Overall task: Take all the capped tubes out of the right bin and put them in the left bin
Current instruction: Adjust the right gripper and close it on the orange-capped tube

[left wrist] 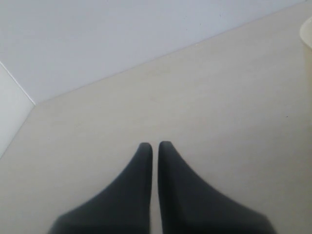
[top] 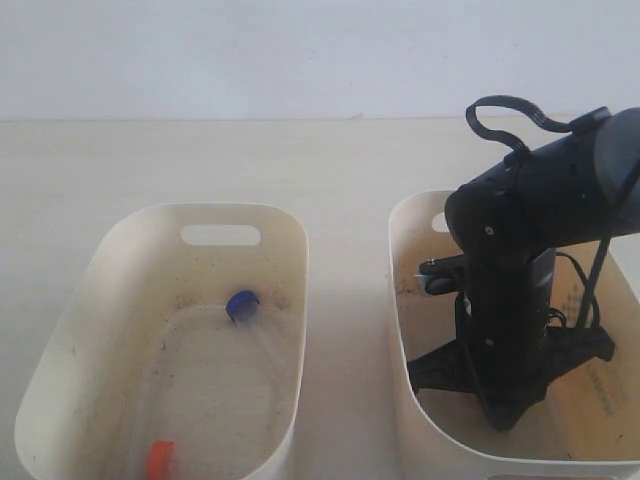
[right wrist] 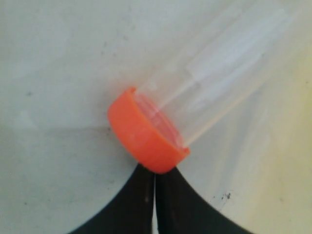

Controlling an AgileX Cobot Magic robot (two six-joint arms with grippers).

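Seen from the exterior camera, two cream bins stand side by side on the counter (top: pixel 340 170). In the left bin (top: pixel 290 250), a blue-capped tube (top: pixel 242 305) lies toward 1 o'clock on the floor, its clear body running off toward 5 o'clock. An orange-capped tube (top: pixel 160 458) lies near 7 o'clock, well apart from the blue one.

The right arm (top: pixel 510 300) reaches down into the right bin (top: pixel 400 300) and hides most of its floor. Its wrist camera shows the right jaws pressed together, with only a hairline between them. Another orange-capped tube (right wrist: pixel 146 134) lies on the speckled cream floor, its cap right at their tips (whether the cap touches them I cannot tell).

The left jaws are likewise pressed together, pinching nothing, above bare counter. A cream bin rim (left wrist: pixel 307 34) shows at the edge of that wrist picture; which bin it is I cannot tell.
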